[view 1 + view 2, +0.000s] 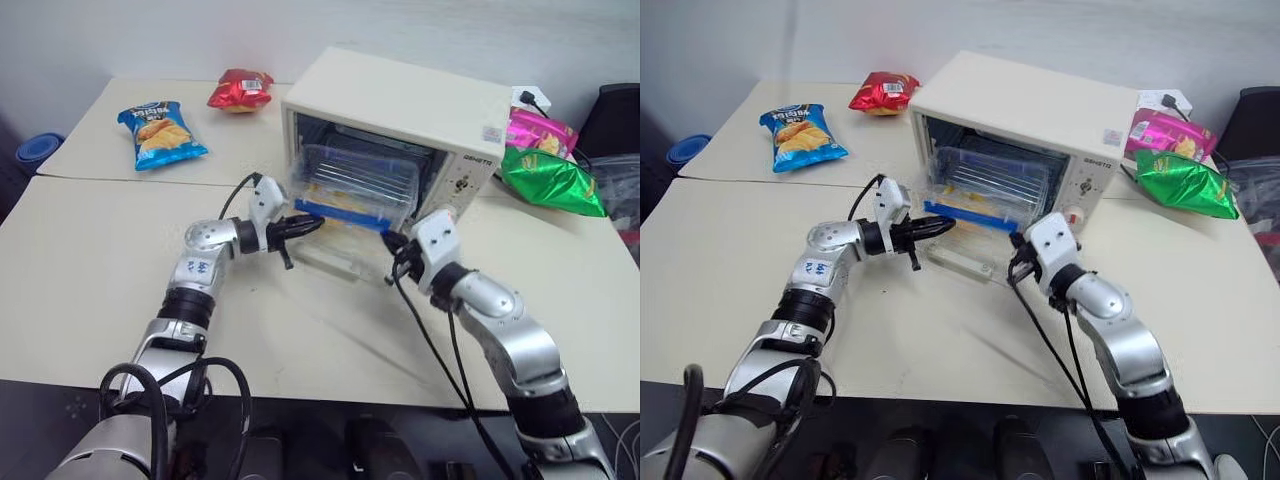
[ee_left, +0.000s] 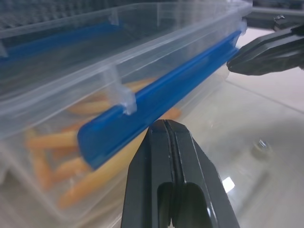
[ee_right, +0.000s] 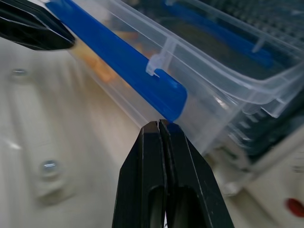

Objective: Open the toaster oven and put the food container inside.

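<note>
In the mouth of the toaster oven [image 1: 400,110], on the cream table [image 1: 100,270], the food container [image 1: 355,185] sits partly inside the cavity, its front blue strip still out over the glass door [image 1: 335,250], which lies folded down flat. So the opening step looks done and the placing mostly done; what seems left is to slide the box fully onto the rack, and perhaps to close the door, though the task does not ask for that. The left gripper [image 1: 312,224] has its two black fingers pressed together with nothing between them, the tips at the near left end of the blue strip. The right gripper [image 1: 393,247] is likewise closed and empty, at the near right corner of the box, so both look set to push rather than to grasp. The head views give the whole layout: the oven's knob panel on the right, a blue chip bag [image 1: 160,133] and a red bag [image 1: 241,90] behind on the left, pink and green bags beside the oven on the right. The wrist views give what those cannot: yellow-orange strips of food through the clear wall, the clear clip over the blue strip, the wire rack under the box's far part, and whether the fingertips actually touch the strip is hard to tell.
</note>
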Robot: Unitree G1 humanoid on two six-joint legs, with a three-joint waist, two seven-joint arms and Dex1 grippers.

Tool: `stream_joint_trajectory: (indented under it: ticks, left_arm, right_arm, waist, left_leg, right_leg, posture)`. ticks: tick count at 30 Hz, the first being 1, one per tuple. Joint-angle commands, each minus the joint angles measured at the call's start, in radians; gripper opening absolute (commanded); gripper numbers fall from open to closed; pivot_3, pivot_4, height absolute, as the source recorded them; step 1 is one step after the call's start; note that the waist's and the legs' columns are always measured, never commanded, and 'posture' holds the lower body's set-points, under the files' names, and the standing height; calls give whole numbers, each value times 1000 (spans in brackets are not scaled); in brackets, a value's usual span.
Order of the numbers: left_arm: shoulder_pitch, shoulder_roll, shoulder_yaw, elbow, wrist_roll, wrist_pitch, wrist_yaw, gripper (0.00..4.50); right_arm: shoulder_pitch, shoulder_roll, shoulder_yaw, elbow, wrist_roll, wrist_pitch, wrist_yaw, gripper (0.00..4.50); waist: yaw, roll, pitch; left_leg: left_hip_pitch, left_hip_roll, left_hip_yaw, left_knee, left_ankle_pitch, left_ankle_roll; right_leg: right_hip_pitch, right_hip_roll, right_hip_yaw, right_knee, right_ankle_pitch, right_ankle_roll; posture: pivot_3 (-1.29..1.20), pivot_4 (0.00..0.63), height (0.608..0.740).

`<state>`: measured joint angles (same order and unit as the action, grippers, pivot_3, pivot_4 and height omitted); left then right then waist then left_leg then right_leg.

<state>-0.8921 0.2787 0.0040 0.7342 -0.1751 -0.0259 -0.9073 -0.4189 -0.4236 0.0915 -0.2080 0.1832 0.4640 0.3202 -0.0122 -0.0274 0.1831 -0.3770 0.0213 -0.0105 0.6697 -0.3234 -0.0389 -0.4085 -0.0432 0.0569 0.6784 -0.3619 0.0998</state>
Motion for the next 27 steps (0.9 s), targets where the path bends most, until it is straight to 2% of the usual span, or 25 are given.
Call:
stream_joint_trajectory:
  ticks: [1, 6, 11, 12, 14, 17, 19, 21, 22, 24, 27]
  left_arm:
    - [-67, -39, 43, 78, -1, -47, 116, 0]
    - [-145, -84, 50, 207, 33, -113, 234, 0]
    - [-163, -51, 50, 275, 62, -149, 269, 0]
    - [-161, -41, 55, 277, 57, -143, 255, 0]
    - [-136, 7, 70, 238, 12, -104, 124, 0]
    - [-93, 86, 92, 153, -64, -39, -91, 534]
    - [-47, 168, 96, 65, -121, 8, -279, 1098]
    - [-7, 247, 86, 4, -127, -24, -392, 1635]
    - [16, 292, 84, -25, -138, -31, -466, 1921]
    - [69, 375, 103, -110, -252, -8, -643, 2515]
    - [125, 515, 35, -206, -341, 71, -707, 3377]
  right_arm:
    - [-87, 46, -42, 110, -39, -83, -49, 51]
    - [-154, 133, -67, 196, -15, -85, -66, 51]
    - [-102, 146, -89, 85, 79, 4, 18, 51]
    - [-83, 143, -94, 46, 109, 24, 41, 51]
    - [-8, 105, -128, -72, 173, 59, 90, 51]
    - [102, 29, -190, -191, 243, 77, 165, 0]
    - [186, -28, -253, -220, 282, 63, 221, 0]
    - [263, -106, -275, -208, 253, 47, 271, 0]
    - [301, -143, -278, -182, 227, 13, 303, 0]
    - [362, -192, -276, -100, 194, -45, 358, 0]
    - [383, -218, -207, 30, 139, -168, 446, 0]
  waist:
    - [-3, 0, 0]
    - [-16, 0, 0]
    - [-22, 0, 0]
    - [-22, 0, 0]
    - [-21, 0, 0]
    - [-19, 0, 0]
    - [-18, 0, 0]
    - [-17, 0, 0]
    - [-16, 0, 0]
    - [-18, 0, 0]
    - [-19, 0, 0]
  left_leg:
    - [0, 0, 0, 1, 0, 0]
    - [-3, 0, 0, 1, 0, 0]
    - [-8, 1, 0, 4, 1, -1]
    - [-9, 1, -1, 4, 1, -1]
    - [-11, 1, -1, 5, 1, -1]
    - [-13, 0, -2, 5, 1, -1]
    - [-13, 0, -1, 6, 1, -1]
    - [-13, 0, -2, 6, 1, -1]
    - [-13, 0, -2, 6, 0, -1]
    - [-11, 0, -3, 6, 0, 0]
    - [-9, 0, -3, 5, 0, 0]
  right_leg:
    - [-1, 0, 0, 1, 0, 0]
    - [-4, 0, 0, 2, 0, 0]
    - [-7, 0, -1, 6, 0, 0]
    - [-8, 0, -1, 6, 0, 0]
    - [-10, 0, -1, 7, 0, 0]
    - [-11, 0, -2, 8, 0, 0]
    - [-11, -1, -2, 7, 0, 0]
    - [-10, 0, -2, 7, 0, 0]
    - [-10, 0, -2, 6, 0, 0]
    - [-7, 0, -3, 2, 0, 0]
    - [-5, 0, -2, 1, 0, 0]
  posture:
    - [0, 150, 740]
    - [0, 150, 740]
    - [0, 150, 740]
    - [0, 150, 740]
    - [0, 150, 740]
    - [0, 150, 740]
    - [0, 150, 740]
    - [0, 150, 740]
    - [0, 150, 740]
    - [0, 150, 740]
    - [0, 150, 740]
